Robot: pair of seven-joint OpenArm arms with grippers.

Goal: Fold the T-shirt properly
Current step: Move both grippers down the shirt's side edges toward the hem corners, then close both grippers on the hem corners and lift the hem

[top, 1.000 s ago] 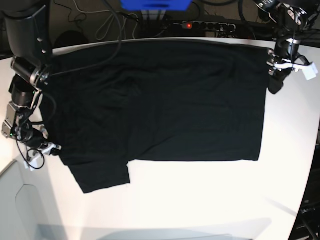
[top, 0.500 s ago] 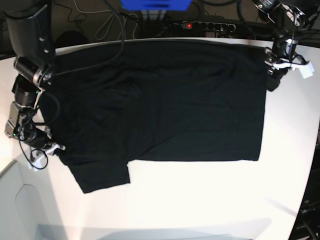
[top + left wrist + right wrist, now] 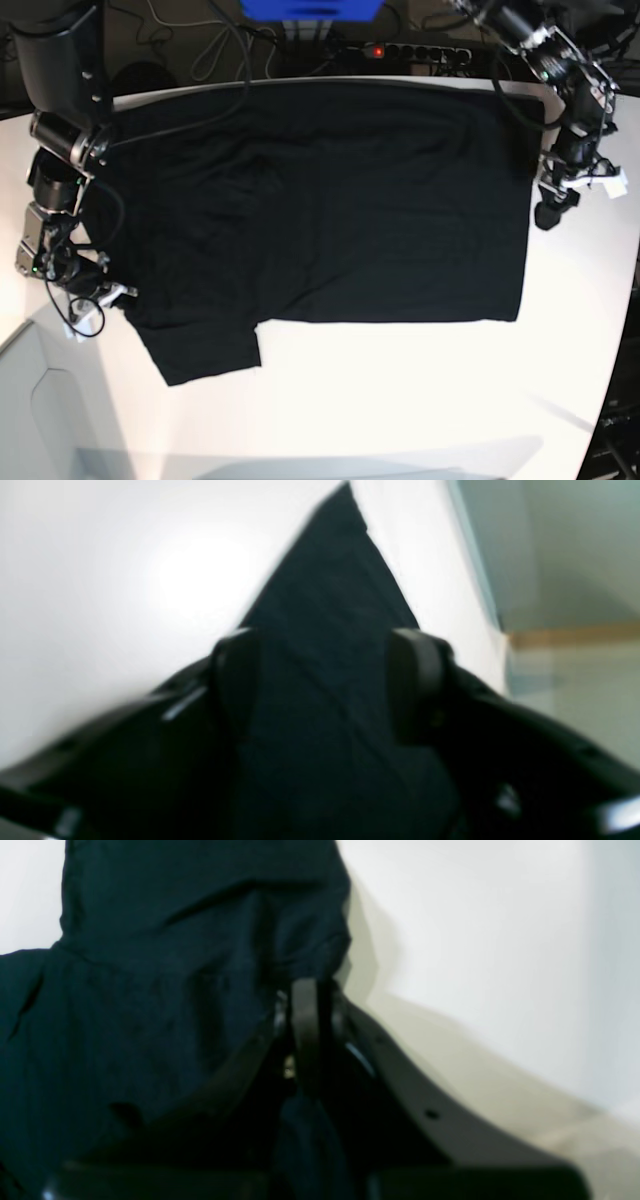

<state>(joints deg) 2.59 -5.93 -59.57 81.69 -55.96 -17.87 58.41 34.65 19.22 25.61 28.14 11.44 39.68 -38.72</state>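
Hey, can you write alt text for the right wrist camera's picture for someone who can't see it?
The right gripper, its fingers closed together, is at the edge of a black T-shirt, where the cloth bunches into soft folds. The shirt covers much of the left side of the picture, and a smooth white table surface fills most of the right.

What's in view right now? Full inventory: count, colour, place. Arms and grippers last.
T-shirt: 1, black, spread over the table, one sleeve pointing toward the near edge at the base view's lower left
table: 1, white, under the T-shirt
blue object, blurred, unidentified: 1, top middle of the base view
arms: 2, black, at the base view's left and right sides
left gripper: 1, black, fingers apart above the T-shirt
right gripper: 1, black, shut on the T-shirt's edge near that sleeve
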